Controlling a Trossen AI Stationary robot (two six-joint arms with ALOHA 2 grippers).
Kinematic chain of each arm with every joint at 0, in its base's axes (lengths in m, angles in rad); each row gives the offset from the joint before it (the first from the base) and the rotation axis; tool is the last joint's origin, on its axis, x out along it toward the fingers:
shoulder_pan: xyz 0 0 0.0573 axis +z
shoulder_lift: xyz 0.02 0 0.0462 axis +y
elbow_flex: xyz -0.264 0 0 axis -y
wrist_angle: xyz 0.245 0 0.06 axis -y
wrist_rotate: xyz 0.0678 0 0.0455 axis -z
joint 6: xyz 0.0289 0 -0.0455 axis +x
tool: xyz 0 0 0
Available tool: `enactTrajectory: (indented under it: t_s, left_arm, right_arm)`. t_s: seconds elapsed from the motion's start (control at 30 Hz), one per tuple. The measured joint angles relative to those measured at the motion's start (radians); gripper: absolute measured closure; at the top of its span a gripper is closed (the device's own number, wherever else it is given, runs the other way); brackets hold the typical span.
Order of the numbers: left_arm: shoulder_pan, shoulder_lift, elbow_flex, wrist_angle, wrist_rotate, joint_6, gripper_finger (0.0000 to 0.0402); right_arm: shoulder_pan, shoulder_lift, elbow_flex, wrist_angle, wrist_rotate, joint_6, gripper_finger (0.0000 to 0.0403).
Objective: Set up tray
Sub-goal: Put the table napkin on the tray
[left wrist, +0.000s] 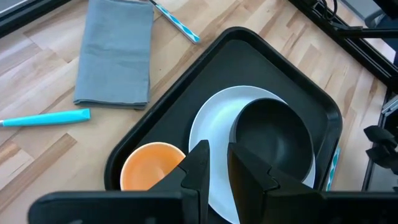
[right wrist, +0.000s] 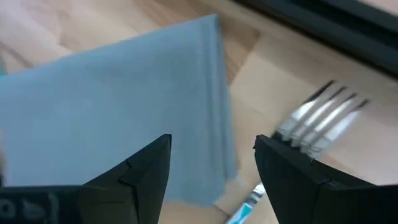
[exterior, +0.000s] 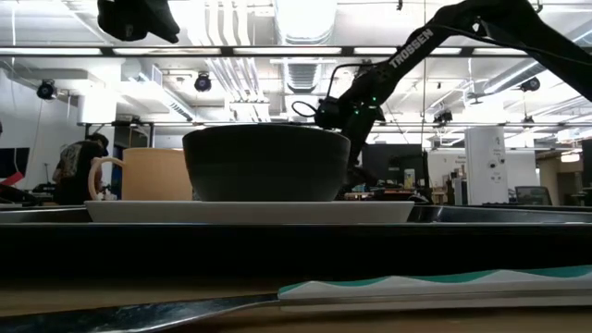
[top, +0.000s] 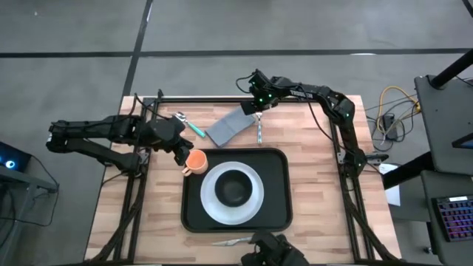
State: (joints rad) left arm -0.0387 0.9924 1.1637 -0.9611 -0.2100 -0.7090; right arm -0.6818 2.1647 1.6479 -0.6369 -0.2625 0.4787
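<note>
The black tray [top: 277, 214] lies mid-table and carries a white plate [top: 211, 196] with a black bowl [top: 235, 188] on it. An orange cup [top: 196, 160] stands upright in the tray's far left corner, also in the left wrist view [left wrist: 149, 167]. My left gripper [top: 179, 153] hovers just left of the cup, raised above it [exterior: 139, 18], its fingers [left wrist: 200, 163] a narrow gap apart. My right gripper [right wrist: 214, 165] is partly open above the grey napkin's edge [right wrist: 217, 93], with the fork's tines [right wrist: 323, 118] beside it. Both lie flat on the wood.
A teal-handled utensil [top: 194, 128] lies left of the napkin [top: 229, 127], and the fork [top: 259, 131] lies to its right. A knife [top: 233, 240] rests by the near edge, close in the low view [exterior: 277, 301]. A black frame rail [top: 222, 97] runs along the far edge.
</note>
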Motion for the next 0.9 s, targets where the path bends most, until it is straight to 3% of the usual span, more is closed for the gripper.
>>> enactTrajectory:
  t_s: [0.37,0.9]
  left_arm:
    - [0.000,0.000,0.000,0.003,0.000,0.000,0.0363]
    - [0.000,0.000,0.000,0.006,0.000,0.001,0.0364]
  right_arm:
    - [-0.008,-0.001,-0.053,0.049,-0.105,0.039,0.0184]
    - [0.008,-0.001,-0.090,0.042,-0.112,0.094,0.0184]
